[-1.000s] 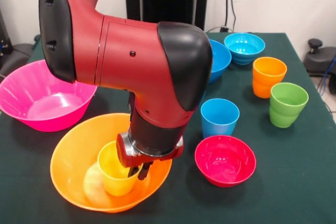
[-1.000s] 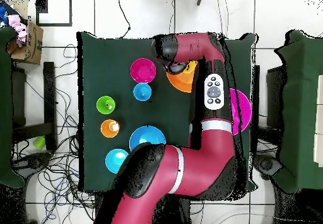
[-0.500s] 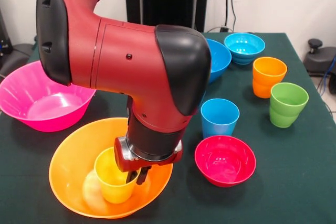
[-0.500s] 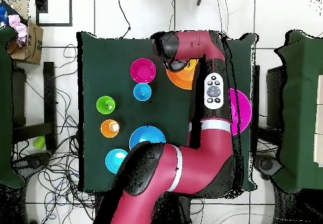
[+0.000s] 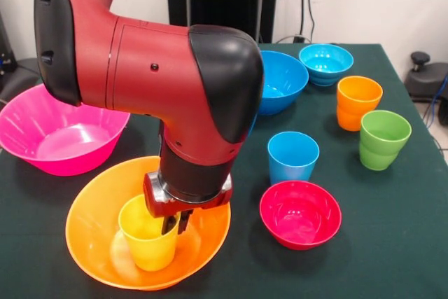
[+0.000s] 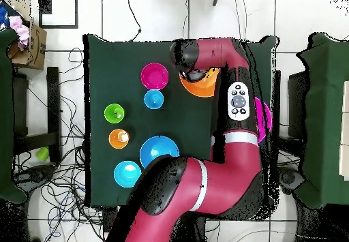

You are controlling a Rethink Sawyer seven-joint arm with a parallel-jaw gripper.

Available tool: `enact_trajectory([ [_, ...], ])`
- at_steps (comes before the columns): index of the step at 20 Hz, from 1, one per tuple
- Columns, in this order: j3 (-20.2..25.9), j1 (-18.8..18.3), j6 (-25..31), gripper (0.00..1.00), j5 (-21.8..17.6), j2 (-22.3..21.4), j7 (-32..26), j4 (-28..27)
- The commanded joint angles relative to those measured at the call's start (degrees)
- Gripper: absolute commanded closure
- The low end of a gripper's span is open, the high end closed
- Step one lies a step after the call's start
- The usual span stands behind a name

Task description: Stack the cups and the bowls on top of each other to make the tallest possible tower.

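Note:
The yellow cup (image 5: 147, 234) stands upright inside the large orange bowl (image 5: 94, 236) at the table's near left. My gripper (image 5: 173, 225) reaches down into the bowl and is shut on the cup's right rim. The large pink bowl (image 5: 49, 138) sits behind it to the left. The light-blue cup (image 5: 292, 157), small red bowl (image 5: 300, 213), orange cup (image 5: 358, 102) and green cup (image 5: 382, 138) stand to the right. The medium blue bowl (image 5: 276, 82) and small cyan bowl (image 5: 326, 63) are farther back. The small dark blue bowl is out of view.
In the overhead view the arm (image 6: 238, 103) covers most of the orange bowl (image 6: 202, 87) and pink bowl (image 6: 264, 120). The other cups and bowls sit in a group left of it, among them the red bowl (image 6: 155, 76) and light-blue cup (image 6: 153, 99).
In the front view the arm has shifted left, moving the yellow cup left inside the orange bowl. The medium blue bowl now shows more behind the arm.

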Motion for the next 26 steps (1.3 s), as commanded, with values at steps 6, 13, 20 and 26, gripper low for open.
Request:
enact_trajectory([
  [6,2.7,-0.6,0.2,1.0,-2.9,4.2,-21.0,6.4],
  [13,3.1,-0.1,2.4,1.0,-2.9,5.2,-21.6,4.2],
  [20,3.8,0.5,4.1,1.0,-3.0,6.7,-22.5,1.0],
  [26,4.0,0.7,4.5,1.0,-2.9,7.3,-22.7,0.2],
])
